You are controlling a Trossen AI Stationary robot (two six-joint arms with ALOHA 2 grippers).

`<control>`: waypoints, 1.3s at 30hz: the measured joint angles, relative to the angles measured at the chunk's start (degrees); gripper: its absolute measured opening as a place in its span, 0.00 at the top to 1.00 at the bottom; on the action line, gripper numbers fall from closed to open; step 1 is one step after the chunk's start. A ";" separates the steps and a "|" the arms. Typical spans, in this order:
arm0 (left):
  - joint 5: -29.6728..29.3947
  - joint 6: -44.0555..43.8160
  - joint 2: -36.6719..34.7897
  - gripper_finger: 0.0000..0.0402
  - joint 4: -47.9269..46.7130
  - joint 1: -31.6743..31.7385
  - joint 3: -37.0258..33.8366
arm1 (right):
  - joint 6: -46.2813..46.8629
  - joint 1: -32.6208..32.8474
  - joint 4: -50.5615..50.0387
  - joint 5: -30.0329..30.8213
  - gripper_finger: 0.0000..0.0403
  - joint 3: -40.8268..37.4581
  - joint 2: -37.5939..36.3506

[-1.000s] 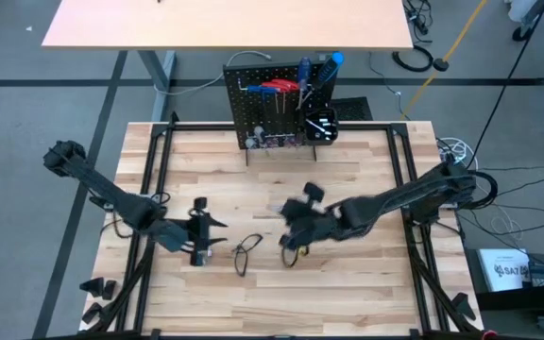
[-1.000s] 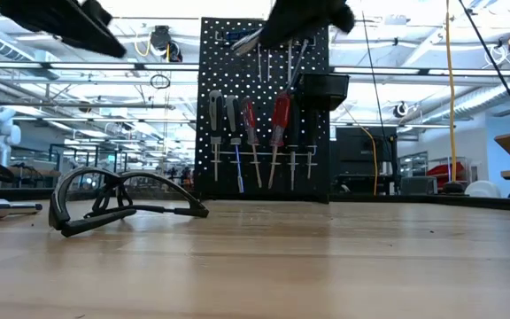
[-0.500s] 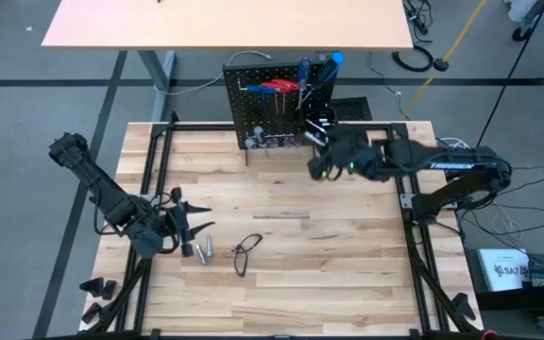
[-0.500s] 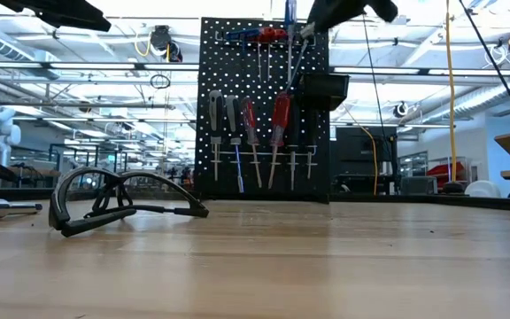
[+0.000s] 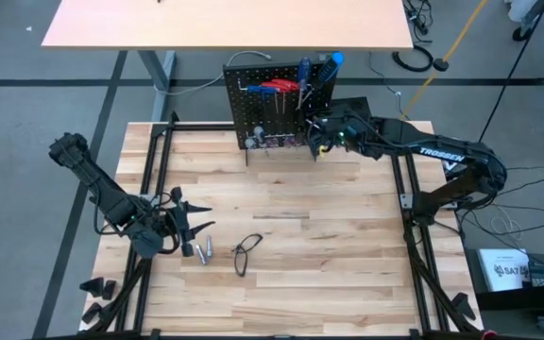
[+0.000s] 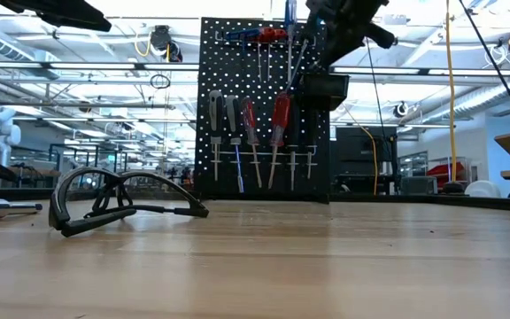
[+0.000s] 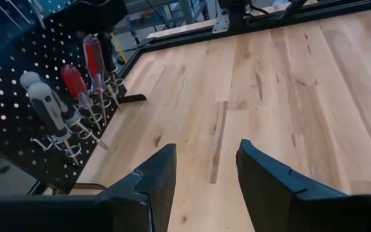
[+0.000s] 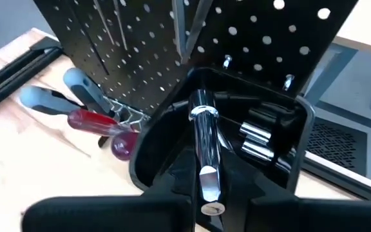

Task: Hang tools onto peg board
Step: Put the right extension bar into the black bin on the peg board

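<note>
The right gripper (image 5: 315,127) is clamped on a silver bit (image 8: 205,151), holding it over the bin (image 8: 237,138) at the board's (image 5: 263,113) three o'clock. At nine o'clock over the table (image 5: 348,255), the left gripper (image 5: 189,232) waits, fingers (image 7: 153,183) apart, beside two bits (image 5: 202,249) and a pair of safety glasses.

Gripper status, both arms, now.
Left gripper: open, empty, well above the table's left side.
Right gripper: shut on a silver bit, held over the peg board's black bin.
</note>
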 joint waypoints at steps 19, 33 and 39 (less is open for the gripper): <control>0.17 1.32 0.00 0.59 0.10 0.01 0.00 | -0.16 -2.01 2.62 0.28 0.55 0.00 0.00; 14.88 -2.43 0.76 0.59 -1.97 -0.06 -0.02 | -0.53 5.81 2.05 -7.32 0.42 -0.05 0.00; 20.15 -23.12 5.11 0.59 -11.24 -0.27 -0.04 | 3.99 17.11 3.27 -7.00 0.42 -3.91 0.01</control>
